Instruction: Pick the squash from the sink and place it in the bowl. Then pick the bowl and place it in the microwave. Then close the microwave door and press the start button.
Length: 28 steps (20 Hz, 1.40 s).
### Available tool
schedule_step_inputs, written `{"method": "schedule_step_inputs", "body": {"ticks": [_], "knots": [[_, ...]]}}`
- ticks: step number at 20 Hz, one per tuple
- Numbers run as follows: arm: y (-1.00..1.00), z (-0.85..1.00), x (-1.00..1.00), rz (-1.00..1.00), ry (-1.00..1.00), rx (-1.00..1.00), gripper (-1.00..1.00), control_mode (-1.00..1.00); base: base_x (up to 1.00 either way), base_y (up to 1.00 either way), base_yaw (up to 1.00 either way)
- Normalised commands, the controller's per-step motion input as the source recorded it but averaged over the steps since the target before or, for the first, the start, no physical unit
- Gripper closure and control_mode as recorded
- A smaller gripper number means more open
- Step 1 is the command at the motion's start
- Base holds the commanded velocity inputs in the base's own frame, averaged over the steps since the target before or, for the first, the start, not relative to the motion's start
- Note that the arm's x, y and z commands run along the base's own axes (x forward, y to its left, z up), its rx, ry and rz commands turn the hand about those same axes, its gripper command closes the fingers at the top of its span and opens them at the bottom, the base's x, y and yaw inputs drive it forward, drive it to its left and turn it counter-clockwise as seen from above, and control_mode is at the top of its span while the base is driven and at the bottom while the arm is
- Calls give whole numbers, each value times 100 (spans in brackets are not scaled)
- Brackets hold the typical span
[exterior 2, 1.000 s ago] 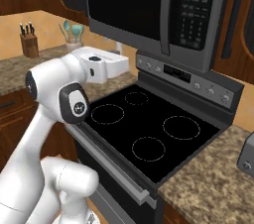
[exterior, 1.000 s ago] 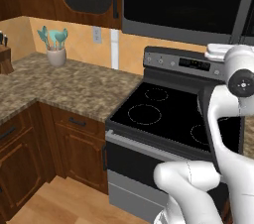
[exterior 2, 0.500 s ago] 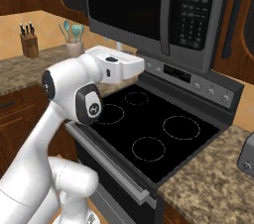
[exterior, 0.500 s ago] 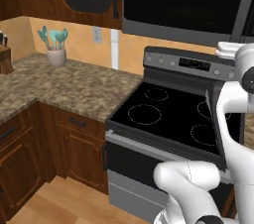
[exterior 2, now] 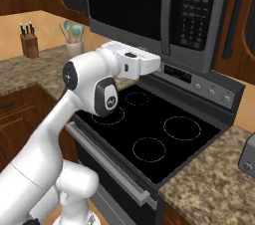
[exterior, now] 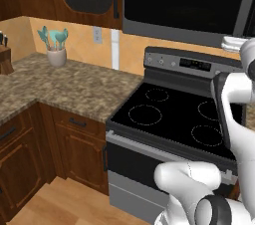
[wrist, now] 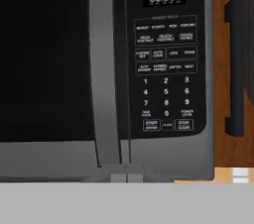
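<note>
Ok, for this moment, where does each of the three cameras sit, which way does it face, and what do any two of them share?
Left base view: behind the arm on its left, looking forward and down at the stove and granite counter; white arm at lower right.
Right base view: behind on the right, facing the stove and the closed microwave; the arm crosses from lower left.
Hand view: on the hand, facing the microwave door and button strip head-on.
Both base views share the stove and the utensil holder.
</note>
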Motion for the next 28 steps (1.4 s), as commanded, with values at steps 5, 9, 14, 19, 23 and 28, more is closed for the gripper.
{"method": "schedule_step_inputs", "body": {"ticks": [5,9,14,19,23,28], "knots": [[-35,13,12,0,0,8,100,-100,0,0,0],[-23,9,1,0,0,5,100,-100,0,0,0],[-15,2,18,0,0,2,100,-100,0,0,0],[-9,-1,18,0,0,0,100,-100,0,0,0],[-13,-10,16,0,0,0,100,-100,0,0,0],[-30,-2,14,0,0,1,100,-100,0,0,0]]}}
